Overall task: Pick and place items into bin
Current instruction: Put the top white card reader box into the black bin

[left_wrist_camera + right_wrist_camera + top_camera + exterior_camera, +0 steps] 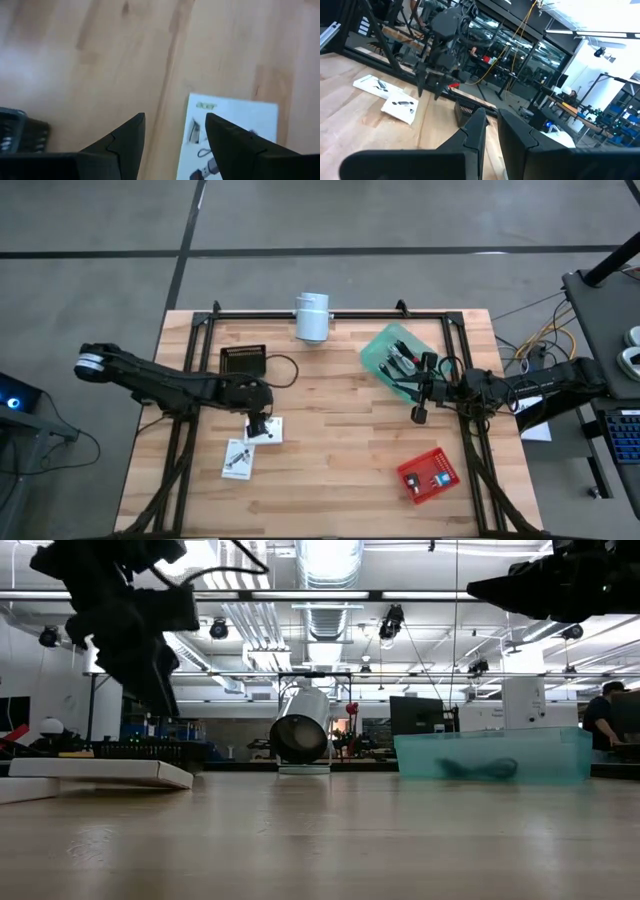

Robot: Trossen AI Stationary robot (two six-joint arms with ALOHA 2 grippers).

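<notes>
The left gripper (262,427) hovers with fingers spread over a white packet (230,135) bearing a green "acer" logo; a second white packet (238,458) lies nearby. The right gripper (420,402), fingers narrowly parted, hangs high above the green bin (398,358).

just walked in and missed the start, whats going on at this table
A two-armed robot is clearing small items into a green bin at the back right of the table. The left gripper hangs open, holding nothing, just above a white packet, one finger over its edge. A second white packet lies beside it, untouched. The right gripper hangs empty above the bin, which already holds black cords. A red tray sits at the front right.
</notes>
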